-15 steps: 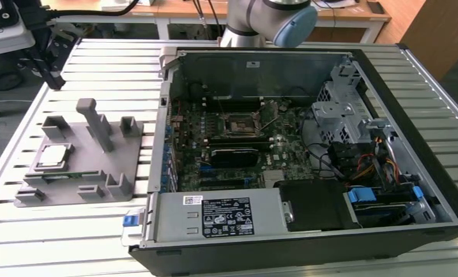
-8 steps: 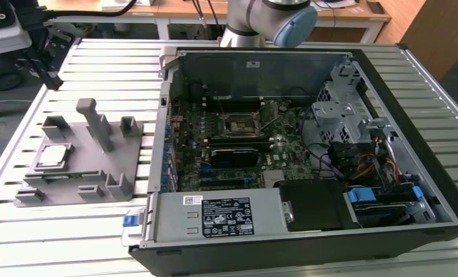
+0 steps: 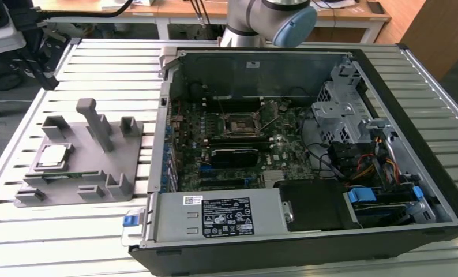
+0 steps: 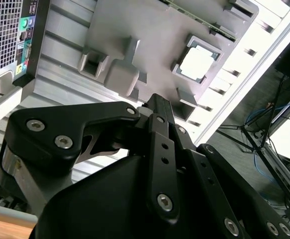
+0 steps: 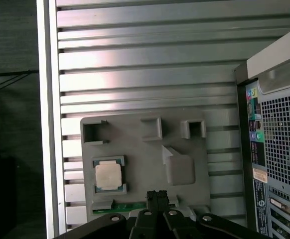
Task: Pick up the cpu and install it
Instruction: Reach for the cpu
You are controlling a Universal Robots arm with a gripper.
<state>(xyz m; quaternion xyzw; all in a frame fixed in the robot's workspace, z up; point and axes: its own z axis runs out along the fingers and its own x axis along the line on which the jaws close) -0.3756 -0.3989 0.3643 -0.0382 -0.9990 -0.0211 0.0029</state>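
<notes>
I'm at the very start here: the pick-up step, with nothing lifted yet. The cpu (image 5: 109,175) lies in its shallow recess on the grey fixture plate (image 5: 135,144). The plate sits on the slatted aluminium table (image 3: 98,63), on the exterior view's left of the open computer case (image 3: 436,133). That puts the chip well apart from the motherboard socket (image 3: 240,124), where I judge it has to end up.

In both wrist views my gripper (image 5: 157,195) hangs above the plate, off to one side of the chip and touching nothing. The fingertips (image 4: 155,104) look pressed together with nothing between them (empty-handed, in short).

As I read it, a grasp calls for centring over the chip and spreading the fingers wider than it is. Then it's straight down, so the pads take two opposite edges without catching the recess walls. There's little margin, so gently does it.

The chip lies flat, silver-grey top up, with a thin green edge around it. It's close to square, so I can't call a long axis, and its sides run parallel to the plate's sides. I can't tell which corner carries the alignment mark, and that will matter at the socket.
</notes>
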